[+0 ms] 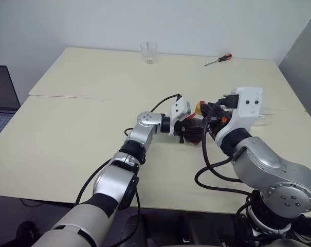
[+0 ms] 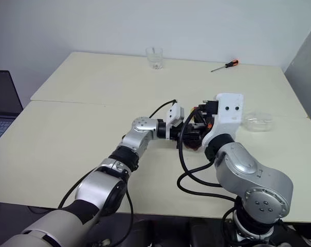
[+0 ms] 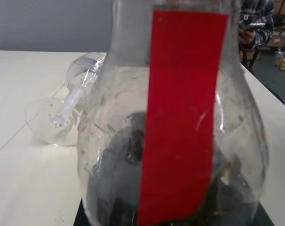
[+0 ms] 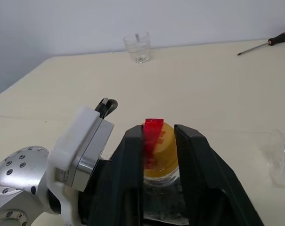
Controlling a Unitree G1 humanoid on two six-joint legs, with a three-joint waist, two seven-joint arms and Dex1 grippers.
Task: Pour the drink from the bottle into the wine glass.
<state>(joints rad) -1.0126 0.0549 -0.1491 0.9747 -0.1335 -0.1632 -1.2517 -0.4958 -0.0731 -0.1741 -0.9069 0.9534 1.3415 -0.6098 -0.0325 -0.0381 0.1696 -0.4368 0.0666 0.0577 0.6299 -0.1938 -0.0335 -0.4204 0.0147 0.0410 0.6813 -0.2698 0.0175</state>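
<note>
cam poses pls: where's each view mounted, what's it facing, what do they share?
Left/right eye: on the head, facing forward and down over the table; both arms, tumbler, screwdriver.
Left wrist: looks along the left gripper at the bottle; wine glass lies on its side behind.
Right wrist: right gripper on the bottle's cap.
Shared: bottle, glass.

The two head views look forward and down from above the table (image 1: 68, 134), taking in both arms, with the tumbler (image 1: 149, 52) and screwdriver (image 1: 218, 59) at its far edge. The left wrist camera sits almost against the bottle (image 3: 180, 132), the toppled wine glass (image 3: 67, 108) behind. The right wrist camera looks along its fingers (image 4: 130, 174) over the cap (image 4: 158, 148) toward the same tumbler and screwdriver.
</note>
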